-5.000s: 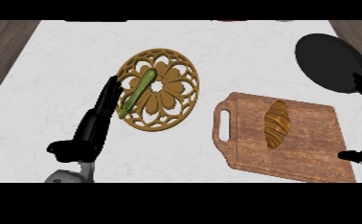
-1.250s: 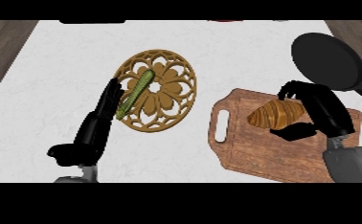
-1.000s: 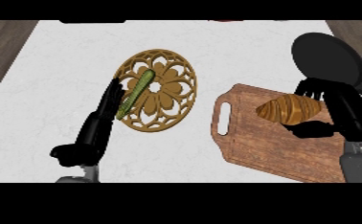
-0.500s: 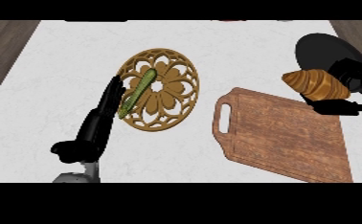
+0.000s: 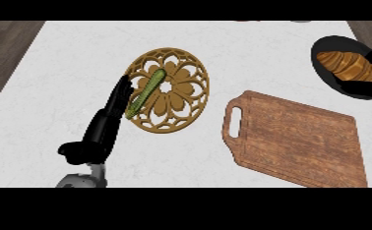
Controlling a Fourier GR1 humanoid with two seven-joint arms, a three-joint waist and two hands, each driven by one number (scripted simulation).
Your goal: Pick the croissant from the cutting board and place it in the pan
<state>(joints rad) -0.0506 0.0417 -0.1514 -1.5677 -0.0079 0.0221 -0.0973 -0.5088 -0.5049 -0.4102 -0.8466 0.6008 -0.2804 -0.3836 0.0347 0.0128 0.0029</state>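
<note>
Since the golden-brown, ridged croissant (image 5: 347,65) now lies inside the round black pan (image 5: 325,63) at the right edge of the white marbled desk (image 5: 73,71), I judge the placing done: it rests on the pan's floor, and black fingers of my right hand show just below it. The rectangular dark-wood cutting board (image 5: 298,143) with its slotted handle lies bare just below and to the left of the pan, close beside it but, as far as I can see, not touching; that closeness made for a short carry.

My right hand shows only in part, so I cannot say whether it is released or clenched. My left hand (image 5: 109,121) lies at the lower left, its black fingers stretched out straight and relaxed, grasping nothing; the fingertips reach up to the rim of the round, tan, pierced wooden trivet (image 5: 180,94) (whether they touch it I cannot tell). It is parked there as a resting hand, well apart from the pan and out of the way of the work on the right.

A slim green vegetable (image 5: 144,92), perhaps a small courgette, lies slantwise on the trivet, no part of my task.

Counted: one croissant, one pan, one cutting board, one trivet, one green vegetable, two hands in sight, the right one only in part.
</note>
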